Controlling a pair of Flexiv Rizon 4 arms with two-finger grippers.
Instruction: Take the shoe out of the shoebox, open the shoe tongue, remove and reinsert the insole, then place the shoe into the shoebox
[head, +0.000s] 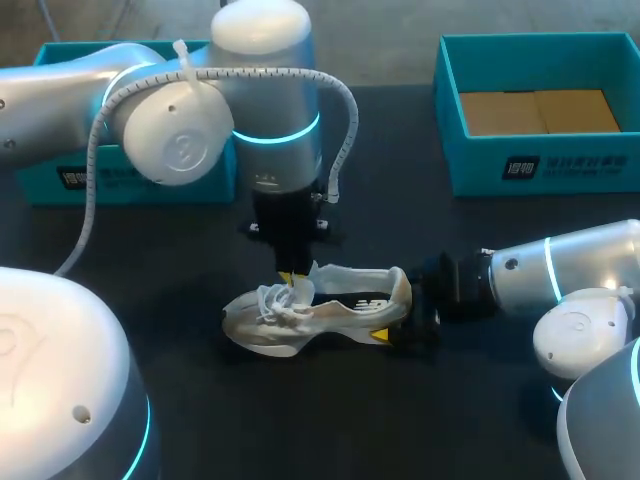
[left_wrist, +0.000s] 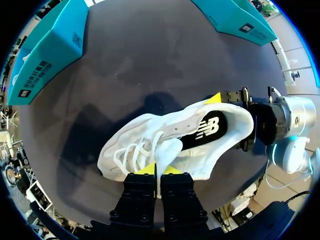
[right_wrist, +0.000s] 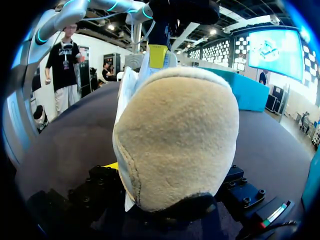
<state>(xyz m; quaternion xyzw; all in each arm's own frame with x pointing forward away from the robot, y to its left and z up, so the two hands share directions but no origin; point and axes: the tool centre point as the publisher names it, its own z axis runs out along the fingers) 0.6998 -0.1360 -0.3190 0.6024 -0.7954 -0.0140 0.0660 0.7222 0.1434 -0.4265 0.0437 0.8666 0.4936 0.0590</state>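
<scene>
A white sneaker (head: 330, 312) sits upright on the dark table, toe toward my left. Its black insole (left_wrist: 205, 131) shows inside the opening. My left gripper (head: 293, 283) comes straight down over the laces and is shut on the white tongue (left_wrist: 170, 150), which is pinched thin between the yellow tips of the left gripper (left_wrist: 158, 171). My right gripper (head: 396, 306) comes in low from the right with the heel (right_wrist: 180, 135) between its widely spread fingers, one on each side. The right gripper (left_wrist: 231, 122) also shows at the heel in the left wrist view.
A teal shoebox (head: 540, 165) with brown cardboard inside stands open at the back right. A second teal box (head: 60, 180) sits at the back left, mostly behind my left arm. Bare dark table lies around the shoe.
</scene>
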